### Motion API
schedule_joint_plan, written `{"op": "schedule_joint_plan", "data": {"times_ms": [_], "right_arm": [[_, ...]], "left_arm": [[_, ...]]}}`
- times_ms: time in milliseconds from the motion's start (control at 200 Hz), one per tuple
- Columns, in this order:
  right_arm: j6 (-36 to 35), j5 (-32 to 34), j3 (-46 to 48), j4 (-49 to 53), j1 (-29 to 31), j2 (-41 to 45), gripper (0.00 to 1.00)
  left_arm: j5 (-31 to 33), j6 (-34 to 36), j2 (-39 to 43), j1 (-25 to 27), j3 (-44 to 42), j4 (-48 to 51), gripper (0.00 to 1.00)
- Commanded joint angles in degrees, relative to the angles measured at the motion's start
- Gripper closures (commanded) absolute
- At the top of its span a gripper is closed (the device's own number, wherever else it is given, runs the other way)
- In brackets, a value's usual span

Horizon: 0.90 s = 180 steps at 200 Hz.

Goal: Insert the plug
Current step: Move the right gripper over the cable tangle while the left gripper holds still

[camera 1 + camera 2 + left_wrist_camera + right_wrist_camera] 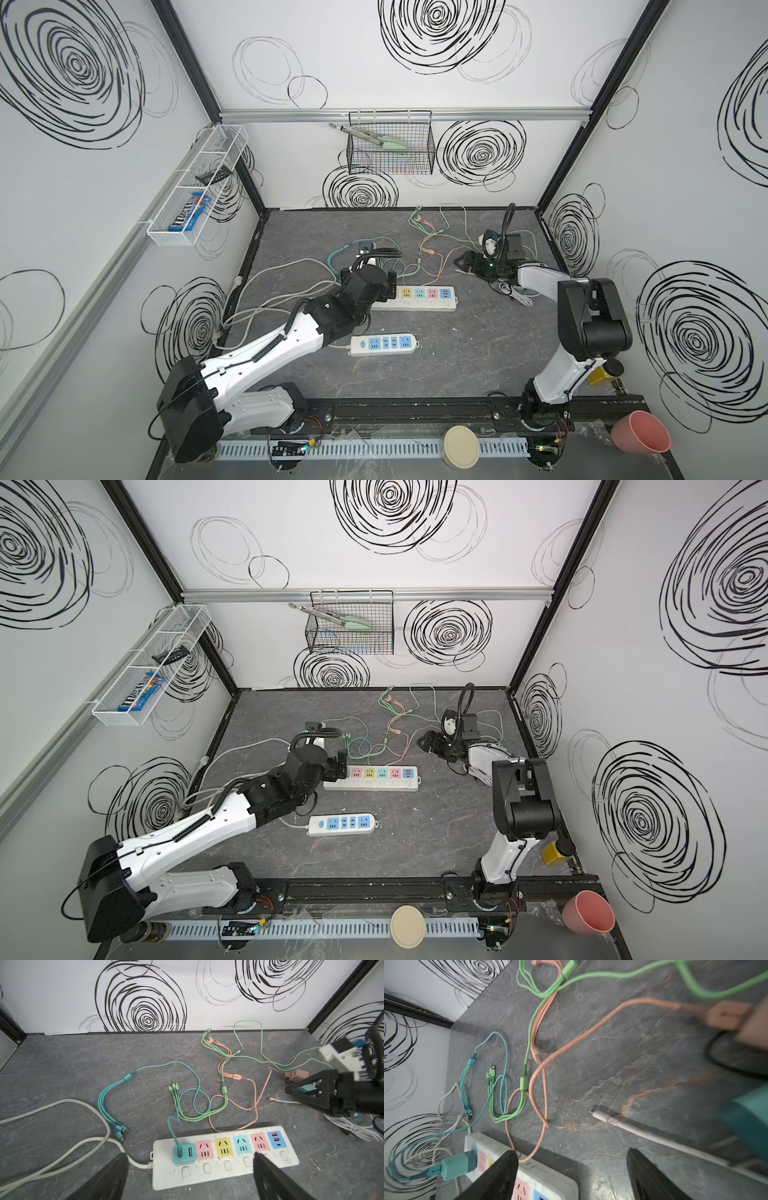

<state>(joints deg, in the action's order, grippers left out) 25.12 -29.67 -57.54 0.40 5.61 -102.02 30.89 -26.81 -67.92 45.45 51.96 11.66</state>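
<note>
1. Left gripper hangs with jaws apart above the teal plug seated in the power strip's end socket.
2. Right gripper gapes empty beside a loose teal adapter and pink plug.

Left arm reaches forward, left pincer spread wide, angled down — right arm folds inward, right pincer parted.

White shells, black joints, coiled cables — black claws
</note>
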Motion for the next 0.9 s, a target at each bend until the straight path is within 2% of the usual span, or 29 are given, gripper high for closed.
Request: {"op": "schedule_joint_plan", "data": {"times_ms": [0,215,310,475,555,755,896], "right_arm": [[1.52,-7.17,-4.31,-0.42,1.93,-3.96,0.15],[0.75,-5.70,-8.68,-3.47,6.62,-9.18,0.19],[1.10,-0.50,-9.25,-4.62,8.45,-10.19,0.26],[3.27,3.39,-10.26,-5.07,9.95,-13.59,0.40],[3.96,3.76,-9.47,-6.48,10.38,-14.00,0.51],[1.30,4.77,-8.41,-6.92,11.37,-10.93,1.00],[-0.66,7.00,-8.74,-3.98,12.03,-5.98,1.00]], "left_arm": [[0.30,-1.24,0.99,-1.22,-0.55,-0.54,0.04],[0.21,-1.32,1.17,-1.75,-1.40,0.39,0.04],[0.16,-2.02,1.77,-2.16,-1.99,0.39,0.04],[0.03,-3.98,4.80,-3.23,-4.27,-1.08,0.04],[0.04,-5.01,6.61,-3.94,-5.93,-2.02,0.04],[-0.28,-6.46,10.14,-6.20,-9.09,-3.75,0.04],[-0.49,-4.00,11.36,-6.39,-10.36,-5.23,0.04]]}}
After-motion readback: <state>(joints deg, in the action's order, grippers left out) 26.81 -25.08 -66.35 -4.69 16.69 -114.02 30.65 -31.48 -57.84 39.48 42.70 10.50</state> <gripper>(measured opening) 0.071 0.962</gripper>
